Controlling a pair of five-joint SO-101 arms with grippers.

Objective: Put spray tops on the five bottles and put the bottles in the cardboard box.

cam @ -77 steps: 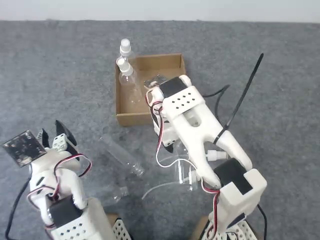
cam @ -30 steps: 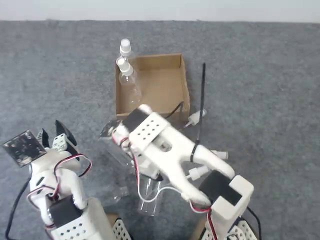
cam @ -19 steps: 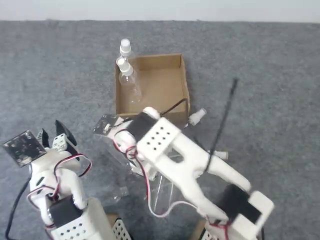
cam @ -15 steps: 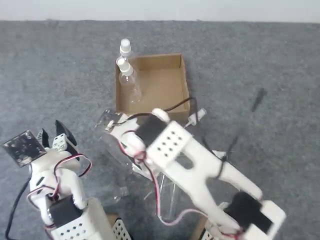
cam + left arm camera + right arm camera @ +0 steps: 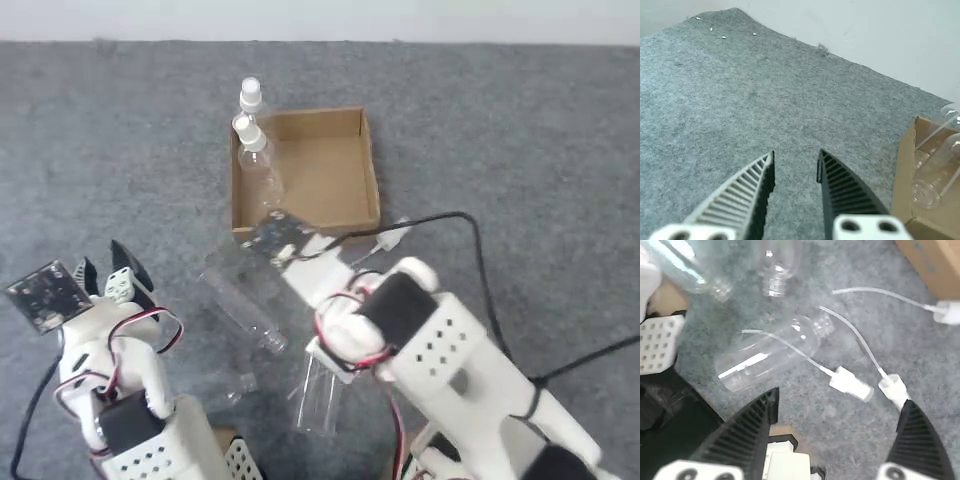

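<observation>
A capped bottle [image 5: 257,165] is inside the cardboard box [image 5: 325,185] in the high view; an uncapped bottle [image 5: 243,303] lies on the table [image 5: 500,120] near it. Left wrist view: the left pincer [image 5: 796,154] is narrowly parted over the table. Right wrist view: the right pincer [image 5: 840,399] gapes wide above a lying bottle [image 5: 770,352] and two loose spray tops [image 5: 850,383].

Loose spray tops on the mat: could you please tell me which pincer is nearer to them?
Right. The right pincer hangs open just above the spray tops; the left pincer sits apart, over the grey mat.
</observation>
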